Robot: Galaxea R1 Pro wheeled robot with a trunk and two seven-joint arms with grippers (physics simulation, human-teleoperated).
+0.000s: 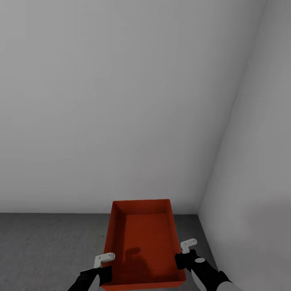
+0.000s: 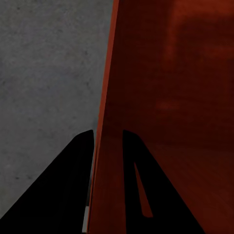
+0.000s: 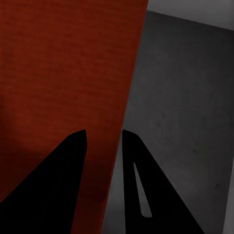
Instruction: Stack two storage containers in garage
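- A red-orange bin (image 1: 141, 242) sits low in the middle of the head view, open top up, its far end toward the wall (image 1: 121, 101).
- It is empty; a ribbed bottom shows inside, with soft shadows near the close end.
- The left pincer (image 1: 106, 268) is at the bin's left long wall, lower left of the frame, with a white bracket (image 1: 104, 258) just above it.
- In the left wrist view its two dark fingers (image 2: 73, 185) stand one on each side of the thin red wall (image 2: 105, 146): one over the grey floor (image 2: 44, 87), one inside the bin. It grips the bin's wall.
- The right pincer (image 1: 180, 260) is at the right long wall, lower right of the frame, a white bracket (image 1: 188, 244) above it too.
- In the right wrist view its fingers (image 3: 146, 185) likewise straddle the wall (image 3: 109, 161), one inside, one over the floor (image 3: 180, 97). It grips the bin as well.
- Dark, speckled concrete floor (image 1: 48, 242) runs on both sides of the bin in the head view.
- Plain white-grey walls meet in a corner (image 1: 200, 210) at the right, just past the bin's far end.
- Whether the bin rests on the floor or hangs above it, I cannot tell.
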